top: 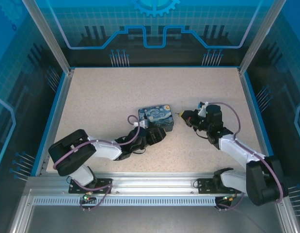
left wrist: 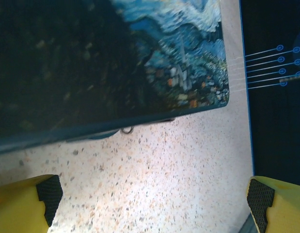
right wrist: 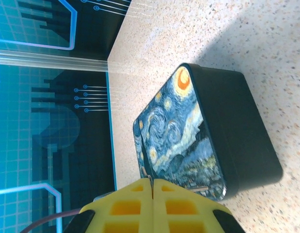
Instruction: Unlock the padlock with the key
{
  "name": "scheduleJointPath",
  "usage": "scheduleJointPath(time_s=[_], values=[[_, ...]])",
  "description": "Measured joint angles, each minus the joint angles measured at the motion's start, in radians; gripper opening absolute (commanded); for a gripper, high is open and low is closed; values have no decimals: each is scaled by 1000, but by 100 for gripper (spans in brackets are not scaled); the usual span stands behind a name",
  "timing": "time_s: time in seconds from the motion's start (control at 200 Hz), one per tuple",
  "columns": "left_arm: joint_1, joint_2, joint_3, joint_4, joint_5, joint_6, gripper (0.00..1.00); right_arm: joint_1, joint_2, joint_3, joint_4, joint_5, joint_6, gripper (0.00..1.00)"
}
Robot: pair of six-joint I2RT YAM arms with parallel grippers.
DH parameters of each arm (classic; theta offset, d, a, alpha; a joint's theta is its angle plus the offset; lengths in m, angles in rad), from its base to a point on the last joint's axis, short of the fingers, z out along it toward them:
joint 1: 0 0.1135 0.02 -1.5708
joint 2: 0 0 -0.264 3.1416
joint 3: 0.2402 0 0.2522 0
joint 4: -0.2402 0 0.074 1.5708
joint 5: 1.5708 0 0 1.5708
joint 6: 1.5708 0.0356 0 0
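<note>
Two robot arms work at a speckled table (top: 101,97) where the job of opening a lock has barely begun; the padlock (left wrist: 103,135), one in number, lies on the tabletop tucked against the lower edge of the box (top: 156,115), a sliver of its blue body and a small silvery loop peeking out in the left wrist view; whether its shackle is shut cannot be made out. The left gripper (left wrist: 154,193) hovers just short of it, jaws spread wide and holding nothing, black pads (left wrist: 49,191) flanking bare table. The right gripper (right wrist: 152,184) sits at the far side of the box, its yellow fingers pressed together; a thin dark sliver juts from their tip in the overhead view, by all appearances the key (top: 179,113), also one in number, pinched edge-on and too small to read in detail. By the look of things, the key is in hand but not yet anywhere near the keyhole, the box standing between the two; the padlock is not yet gripped or steadied. Left to do, as judged here: hold the lock, bring the key across, seat it, turn it, and free the shackle. The tally: one padlock, one key, one night-sky box, two grippers.
</note>
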Motion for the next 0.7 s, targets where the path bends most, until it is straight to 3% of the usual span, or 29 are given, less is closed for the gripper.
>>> scheduleJointPath(time_s=[0.395, 0.7], values=[[0, 31, 151, -211, -47, 322, 99, 0, 241, 150, 77, -50, 2, 0], [-6, 46, 130, -255, -101, 412, 99, 0, 397, 209, 166, -74, 35, 0]])
